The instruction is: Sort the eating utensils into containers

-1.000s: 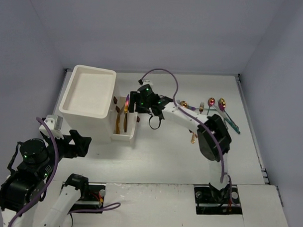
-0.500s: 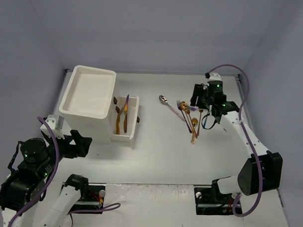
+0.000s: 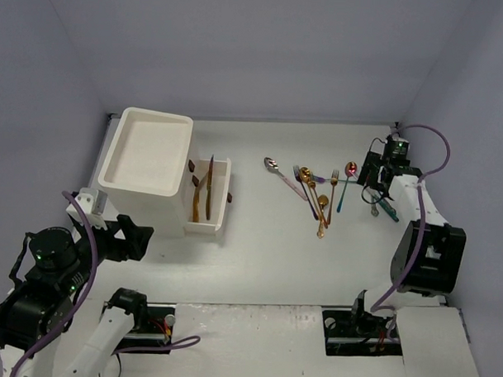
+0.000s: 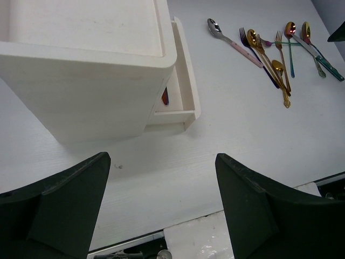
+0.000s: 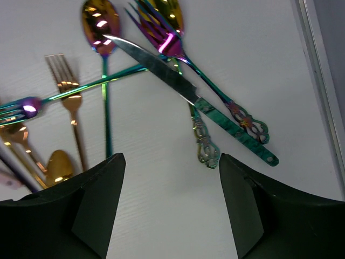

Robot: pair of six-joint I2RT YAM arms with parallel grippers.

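Two grippers, both empty. Right gripper (image 5: pixel 171 159): fingers spread wide with nothing between them, hovering at the far right of the table (image 3: pixel 266 255) over a crossed cluster of rainbow cutlery. Directly ahead of it in the wrist view, the iridescent knife (image 5: pixel 186 91) lies diagonally, blade up-left and green handle down-right. It crosses two other rainbow pieces whose heads overlap at the top of the frame; which is the fork and which the spoon is hard to tell. Just left of those lie a rainbow spoon (image 5: pixel 100 20) with a teal handle, a gold fork (image 5: pixel 68 86) and a gold spoon (image 5: pixel 58 164). Further left on the table, a silver spoon (image 3: pixel 271 164) lies at the edge of the spread.

Left gripper (image 4: pixel 161 157): fingers also wide apart and holding nothing. It is held up near the front-left corner, well apart from all the loose cutlery, facing the white drawer unit (image 3: pixel 145 156). One drawer (image 3: pixel 205 229) is pulled out on the unit's right side, and slim gold utensils (image 3: pixel 198 201) lie lengthwise in it.
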